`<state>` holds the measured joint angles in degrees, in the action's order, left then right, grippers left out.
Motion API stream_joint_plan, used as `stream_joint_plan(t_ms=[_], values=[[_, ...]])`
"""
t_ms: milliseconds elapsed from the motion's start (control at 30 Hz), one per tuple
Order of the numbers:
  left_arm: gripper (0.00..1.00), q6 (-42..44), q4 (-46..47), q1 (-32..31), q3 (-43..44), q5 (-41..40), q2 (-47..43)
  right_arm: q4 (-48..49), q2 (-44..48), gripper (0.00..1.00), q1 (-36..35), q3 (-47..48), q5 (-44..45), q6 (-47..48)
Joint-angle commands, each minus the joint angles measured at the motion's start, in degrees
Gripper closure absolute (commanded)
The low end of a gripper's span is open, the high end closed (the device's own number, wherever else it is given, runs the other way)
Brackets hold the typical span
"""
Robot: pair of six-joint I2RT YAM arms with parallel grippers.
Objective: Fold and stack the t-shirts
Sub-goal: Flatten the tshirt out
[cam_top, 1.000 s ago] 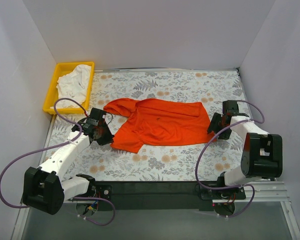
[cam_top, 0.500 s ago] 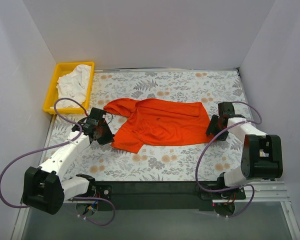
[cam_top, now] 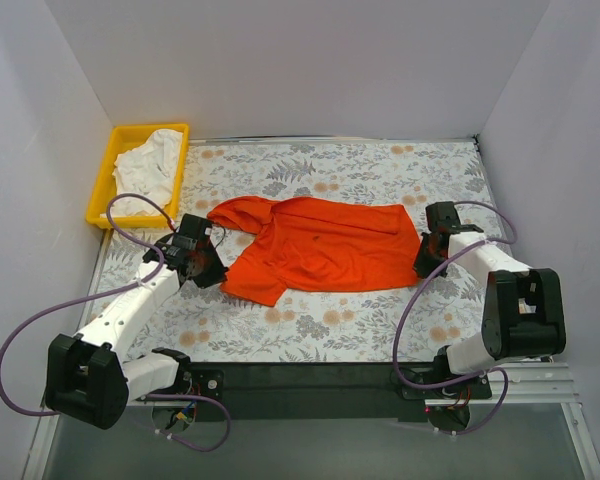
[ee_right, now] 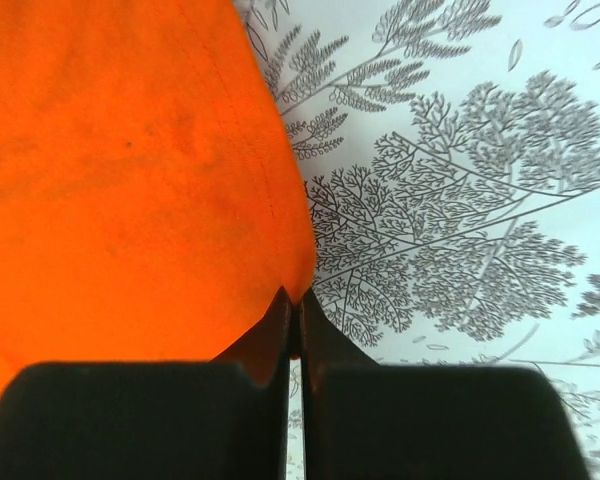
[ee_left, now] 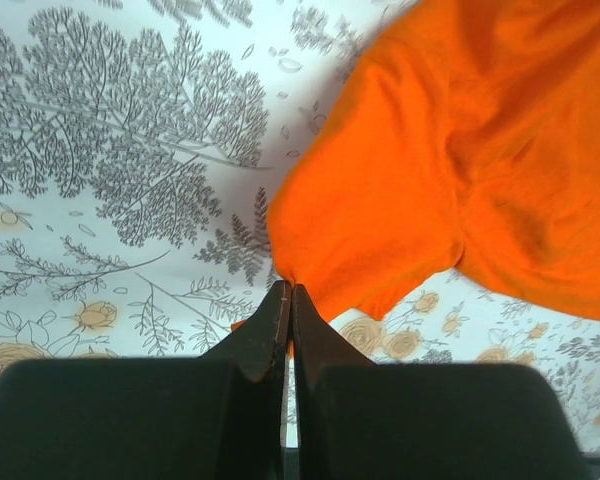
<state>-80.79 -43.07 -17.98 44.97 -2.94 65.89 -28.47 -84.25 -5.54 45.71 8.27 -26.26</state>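
Note:
The orange-red t-shirt [cam_top: 320, 248] lies spread across the middle of the floral table, partly rumpled at its left end. My left gripper [cam_top: 216, 270] pinches the shirt's left lower corner [ee_left: 290, 270], jaws shut on the fabric. At the shirt's right lower corner [ee_right: 298, 285] my right gripper [cam_top: 421, 262] is shut on the hem. A white t-shirt [cam_top: 150, 165] lies bunched in the yellow tray [cam_top: 104, 182] at the far left.
White walls enclose the table on three sides. The floral cloth [cam_top: 360, 320] shows in front of the shirt and behind it. Purple cables [cam_top: 40, 310] loop off both arms. A dark bar [cam_top: 310, 378] runs along the near edge between the arm bases.
My right gripper has slid left to the shirt's right lower corner and closed on the hem. The left gripper has held its grip without moving.

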Motion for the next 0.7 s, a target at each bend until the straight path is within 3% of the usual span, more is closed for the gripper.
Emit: stream_joint_plan(t_ms=[0, 67, 233, 400, 667], values=[[1.00, 0.72, 0.70, -0.22, 6.59, -3.73, -1.56, -4.40, 3.74, 0.99, -0.35, 8.23, 3.15, 2.79], [1.00, 1.34, 0.44, -0.13, 10.03, -5.58, -0.68, -5.63, 5.05, 0.99, -0.26, 14.01, 3.85, 3.93], [1.00, 4.32, -1.31, 0.57, 29.00, -11.02, 3.28, -6.77, 9.26, 0.99, 0.00, 24.84, 4.29, 7.27], [1.00, 10.64, 1.14, 0.58, 41.58, -15.25, 1.00, -7.57, 14.10, 0.99, 0.18, 35.82, 5.00, 11.14], [1.00, 24.87, 6.59, 0.49, 54.32, -16.65, -8.57, -2.74, 29.48, 0.99, 0.27, 39.10, 5.44, 18.95]])
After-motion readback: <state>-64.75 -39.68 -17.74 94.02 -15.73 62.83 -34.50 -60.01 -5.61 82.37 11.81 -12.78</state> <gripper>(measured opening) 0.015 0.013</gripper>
